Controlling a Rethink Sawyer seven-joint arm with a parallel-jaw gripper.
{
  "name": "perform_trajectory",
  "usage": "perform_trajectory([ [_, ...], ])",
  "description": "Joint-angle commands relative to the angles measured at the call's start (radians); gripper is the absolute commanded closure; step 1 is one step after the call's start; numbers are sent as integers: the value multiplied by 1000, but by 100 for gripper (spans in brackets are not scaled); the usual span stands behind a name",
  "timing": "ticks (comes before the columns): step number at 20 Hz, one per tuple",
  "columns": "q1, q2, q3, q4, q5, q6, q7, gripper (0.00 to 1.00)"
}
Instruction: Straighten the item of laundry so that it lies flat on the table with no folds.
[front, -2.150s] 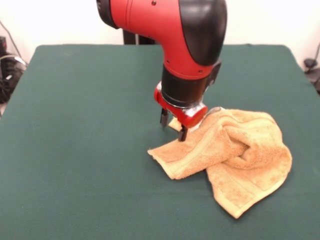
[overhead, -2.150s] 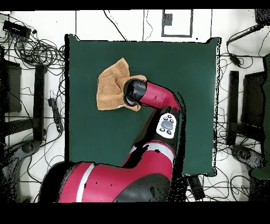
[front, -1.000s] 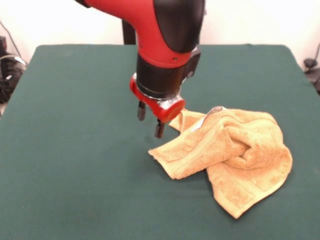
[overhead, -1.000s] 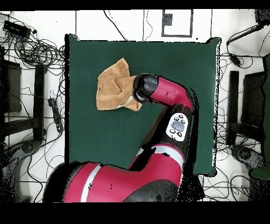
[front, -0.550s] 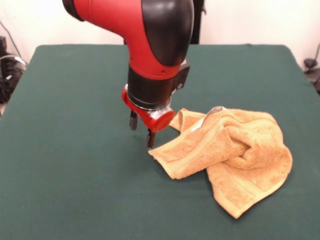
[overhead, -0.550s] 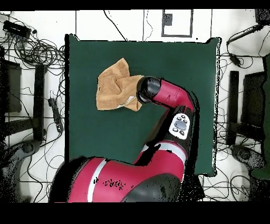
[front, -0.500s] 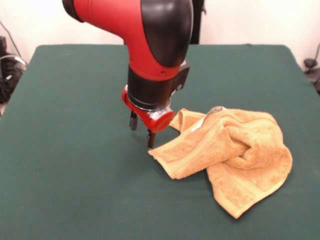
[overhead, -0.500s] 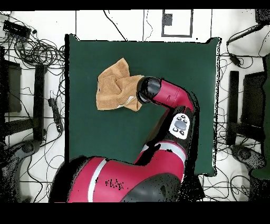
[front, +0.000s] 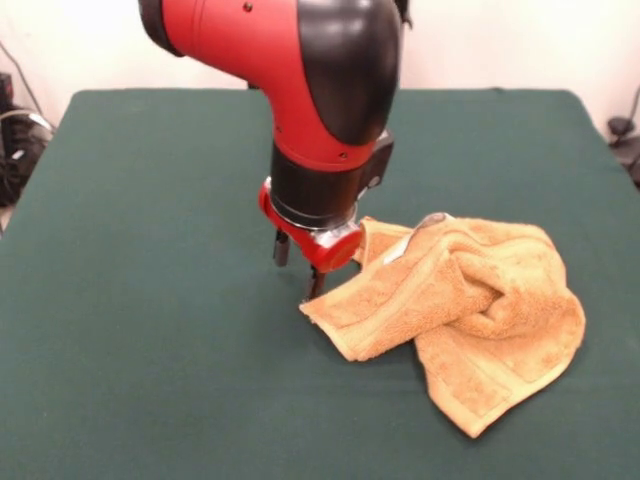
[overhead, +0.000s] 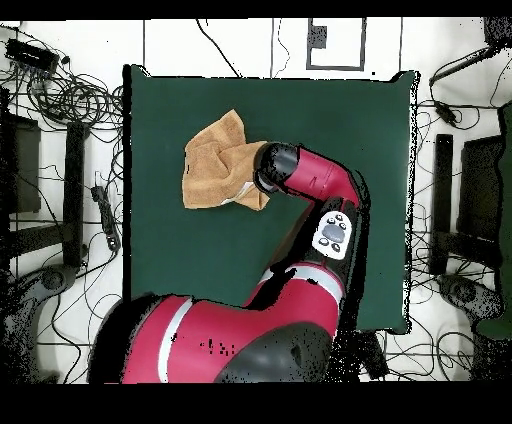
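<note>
The item of laundry (front: 470, 300) is a golden-orange terry towel, crumpled and folded over itself on the right half of the green table (front: 150, 300). A white label (front: 400, 246) shows on its upper fold. My gripper (front: 299, 266) hangs low at the towel's left corner, open, with nothing between its fingers. One fingertip (front: 316, 285) stands right at the edge of that corner. In the overhead view the towel (overhead: 215, 160) lies toward the table's (overhead: 330, 120) upper left, and the arm's wrist (overhead: 275, 168) covers the gripper and the towel's right edge.
Cables (overhead: 60, 95) and dark stands (overhead: 75, 190) crowd the floor around the table in the overhead view. The towel sits a short way from the table's left edge (overhead: 128, 180) in that view.
The gripper left its spot over the towel's upper fold, swung off to the bare cloth beside it, then came down and back against the towel's left corner. The towel has barely shifted.
</note>
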Motion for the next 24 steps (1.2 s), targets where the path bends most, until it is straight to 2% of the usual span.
perform_trajectory([
  [1, 69, -15, 15, -142, 26, 241, 254, 0],
  [9, 46, 3, 30, -244, 12, 307, 191, 0],
  [21, 22, 49, 79, -173, 0, 154, 150, 0],
  [24, 29, 45, 66, -147, -8, 170, 157, 0],
])
